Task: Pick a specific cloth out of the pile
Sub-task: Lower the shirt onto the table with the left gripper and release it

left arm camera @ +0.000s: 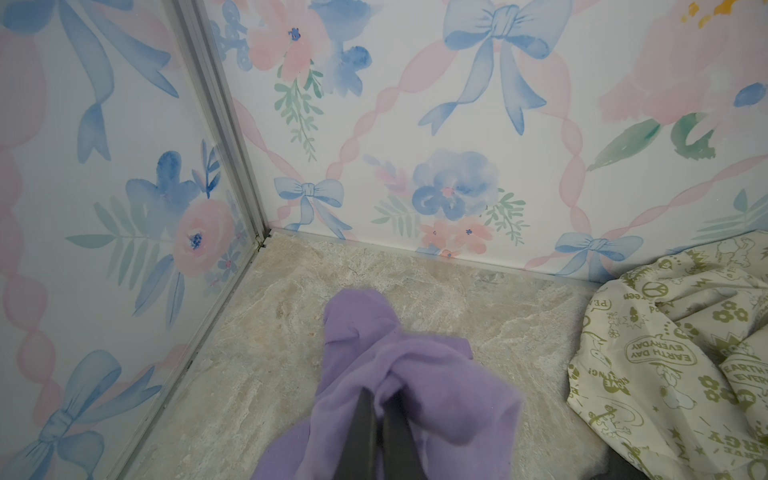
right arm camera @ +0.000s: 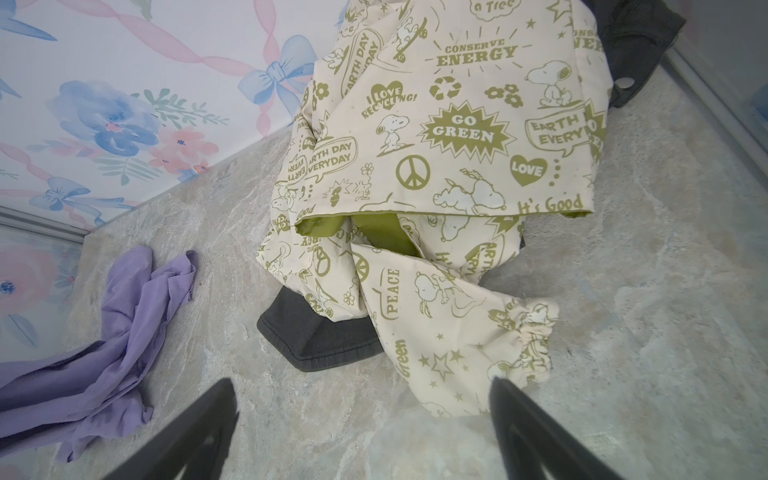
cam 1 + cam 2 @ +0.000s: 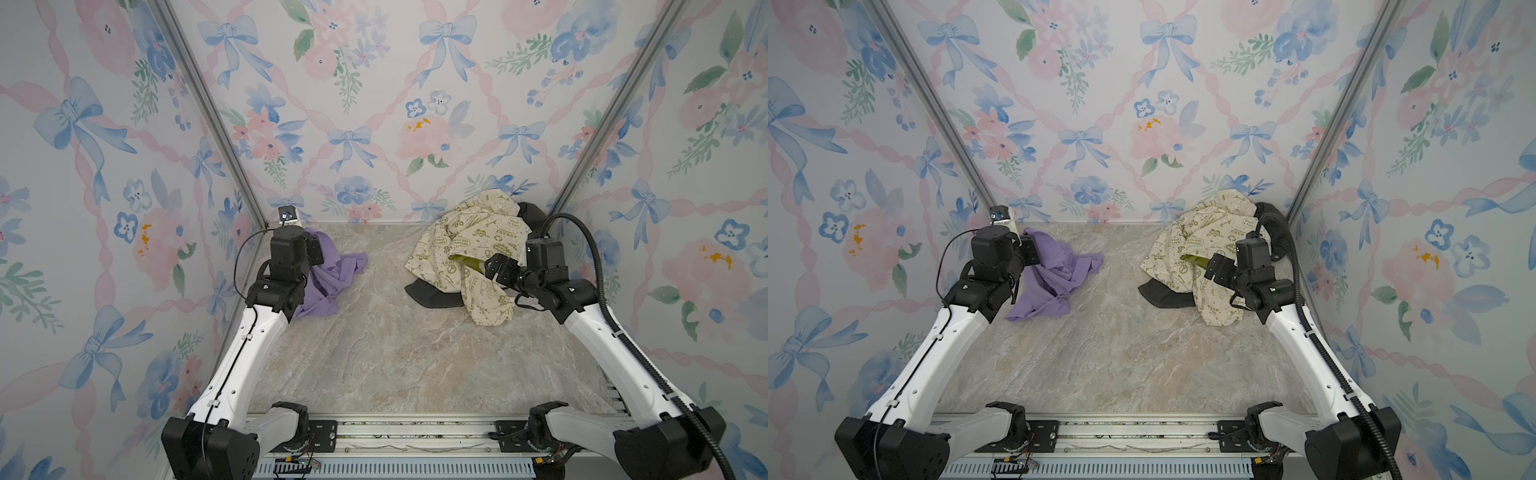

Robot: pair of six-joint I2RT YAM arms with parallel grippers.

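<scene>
Lilac cloth point(image 1: 436, 374) seemingly within closed left gripper point(image 1: 379, 409)

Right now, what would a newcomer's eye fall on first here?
The lilac cloth sits crumpled at the table's rear left, a fold pinched in the shut left end effector. At the rear right sits the pile, a cream cloth with olive print over a dark grey cloth, with the right end effector open before it.
</scene>
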